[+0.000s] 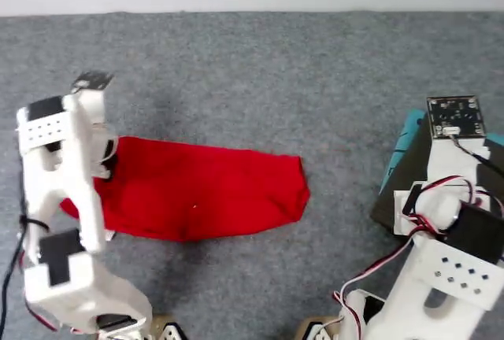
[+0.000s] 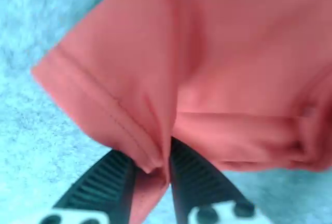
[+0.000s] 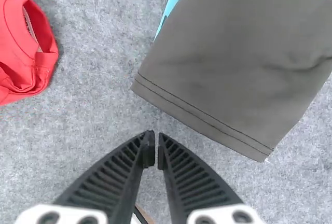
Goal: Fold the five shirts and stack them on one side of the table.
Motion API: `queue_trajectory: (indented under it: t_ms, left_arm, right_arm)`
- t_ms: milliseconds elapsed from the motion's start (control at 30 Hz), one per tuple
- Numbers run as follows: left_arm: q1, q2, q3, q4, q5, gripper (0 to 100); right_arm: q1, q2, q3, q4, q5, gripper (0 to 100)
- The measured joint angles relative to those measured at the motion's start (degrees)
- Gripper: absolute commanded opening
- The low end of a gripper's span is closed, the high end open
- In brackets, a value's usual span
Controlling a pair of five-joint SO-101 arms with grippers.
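Red shirt (image 2: 233,53), hem pinched in left gripper (image 2: 154,163)

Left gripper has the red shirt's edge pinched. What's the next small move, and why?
Probably lift the left gripper a little and carry the pinched hem across the red shirt toward its other end. The shirt lies as a long strip, not yet folded short like the dark grey shirt on the stack. The right gripper sits shut and empty beside that stack.
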Motion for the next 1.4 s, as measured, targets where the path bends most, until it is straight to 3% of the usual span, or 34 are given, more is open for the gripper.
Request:
queue_trajectory:
  t_ms: [233, 633, 933, 1267, 1400]
  left_arm:
    - [15.56, -13.10, 0.00, 6.33, 6.86, 1]
    - [41.41, -11.52, 0.00, 0.53, 16.26, 1]
    - [48.79, -3.60, 0.00, -6.86, 16.44, 2]
    - [54.68, -2.73, -0.09, -12.66, 16.44, 22]
    - [55.47, -2.73, -1.14, -10.81, 16.44, 24]
  right_arm:
    - [0.00, 0.00, 0.00, 0.00, 0.00, 1.8]
    - [0.00, 0.00, 0.00, 0.00, 0.00, 1.8]
    - [0.00, 0.00, 0.00, 0.00, 0.00, 1.8]
    - [0.00, 0.00, 0.00, 0.00, 0.00, 1.8]
    - [0.00, 0.00, 0.00, 0.00, 0.00, 1.8]
